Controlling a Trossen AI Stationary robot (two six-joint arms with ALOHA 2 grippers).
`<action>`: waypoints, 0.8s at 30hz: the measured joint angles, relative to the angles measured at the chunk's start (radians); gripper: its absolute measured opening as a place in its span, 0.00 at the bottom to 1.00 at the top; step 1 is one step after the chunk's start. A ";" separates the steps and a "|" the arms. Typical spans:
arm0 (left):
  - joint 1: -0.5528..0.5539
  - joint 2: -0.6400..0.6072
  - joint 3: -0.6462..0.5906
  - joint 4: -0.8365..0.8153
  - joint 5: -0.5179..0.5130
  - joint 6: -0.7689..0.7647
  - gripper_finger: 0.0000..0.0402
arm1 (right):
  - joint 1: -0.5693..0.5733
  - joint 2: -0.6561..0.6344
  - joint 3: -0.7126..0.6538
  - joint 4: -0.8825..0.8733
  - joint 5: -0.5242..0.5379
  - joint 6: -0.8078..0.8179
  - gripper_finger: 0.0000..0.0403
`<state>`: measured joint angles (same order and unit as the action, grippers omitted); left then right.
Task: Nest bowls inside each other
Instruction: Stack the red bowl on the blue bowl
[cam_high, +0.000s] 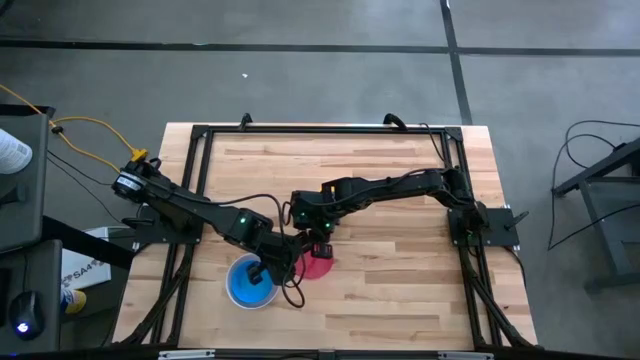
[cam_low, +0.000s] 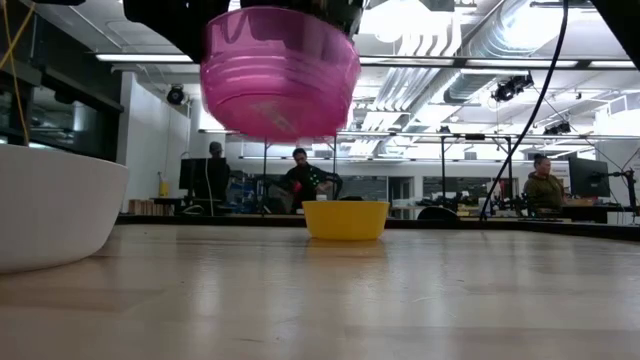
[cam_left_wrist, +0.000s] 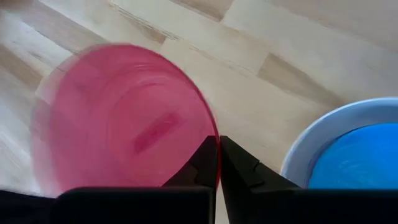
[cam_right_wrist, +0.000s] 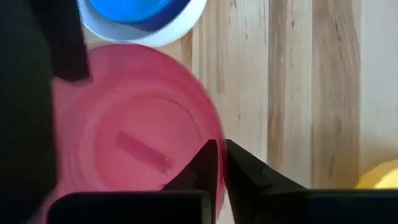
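1. Pink bowl (cam_low: 279, 72) hangs in the air above the table (cam_high: 400, 300), both grippers on its rim.
2. Left gripper (cam_left_wrist: 218, 163) pinches the rim; right gripper (cam_right_wrist: 221, 163) pinches it too.
3. Blue bowl (cam_high: 250, 281) sits nested in the white bowl (cam_low: 50, 205), just beside.
4. Yellow bowl (cam_low: 346, 219) stands well apart.

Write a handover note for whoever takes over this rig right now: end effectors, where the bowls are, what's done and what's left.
Left end effector: shut on the pink bowl's rim.
Right end effector: pinching the same rim from another side.
The pink bowl hangs in the air beside the white bowl.
Done: the blue bowl sits inside the white bowl.
The yellow bowl stands alone on the table.
No purple bowl is in view.
Left: pink and yellow go into the stack.
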<state>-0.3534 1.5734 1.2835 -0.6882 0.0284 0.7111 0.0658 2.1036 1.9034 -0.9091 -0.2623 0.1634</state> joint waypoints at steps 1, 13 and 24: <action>0.000 0.000 0.000 0.005 -0.007 0.001 0.00 | 0.000 0.000 0.000 0.006 -0.002 0.006 0.06; 0.001 -0.001 0.001 0.000 -0.004 0.000 0.00 | 0.000 0.000 0.000 0.018 -0.005 0.020 0.25; 0.000 -0.001 0.001 -0.014 0.001 -0.012 0.00 | 0.000 0.000 0.000 0.024 -0.005 0.017 0.33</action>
<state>-0.3538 1.5723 1.2844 -0.7021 0.0296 0.6989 0.0656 2.1036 1.9038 -0.8852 -0.2676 0.1799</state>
